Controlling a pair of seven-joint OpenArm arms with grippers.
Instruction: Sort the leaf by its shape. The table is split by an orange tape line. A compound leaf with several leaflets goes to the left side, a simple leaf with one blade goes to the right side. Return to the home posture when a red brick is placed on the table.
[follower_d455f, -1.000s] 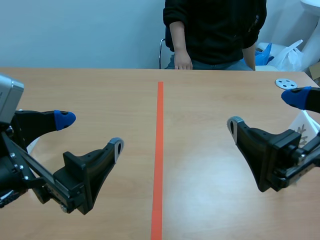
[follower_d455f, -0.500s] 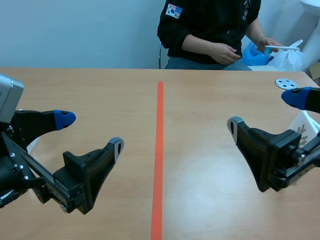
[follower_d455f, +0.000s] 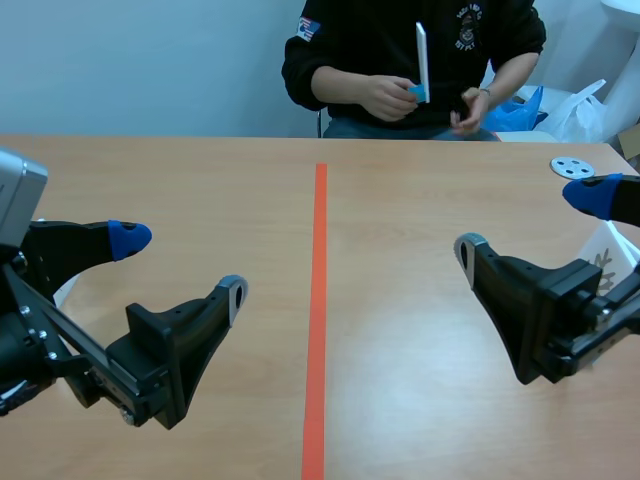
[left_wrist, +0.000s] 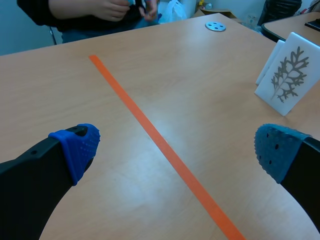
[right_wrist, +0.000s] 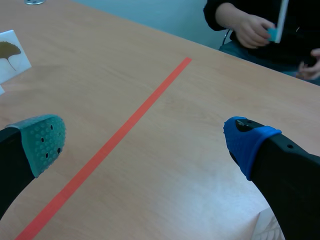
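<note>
We hold our left gripper (follower_d455f: 183, 265) and right gripper (follower_d455f: 527, 222) spread wide, gripping nothing. Well ahead of both, across the light wooden table (follower_d455f: 200, 180), a person's hand (follower_d455f: 385, 97) holds a thin white card in a blue base (follower_d455f: 421, 55) upright, edge-on to us.

Print on the person's shirt (follower_d455f: 360, 40) is too small to read.

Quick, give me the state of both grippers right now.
Left gripper: open, holding nothing.
Right gripper: open, holding nothing.
</note>
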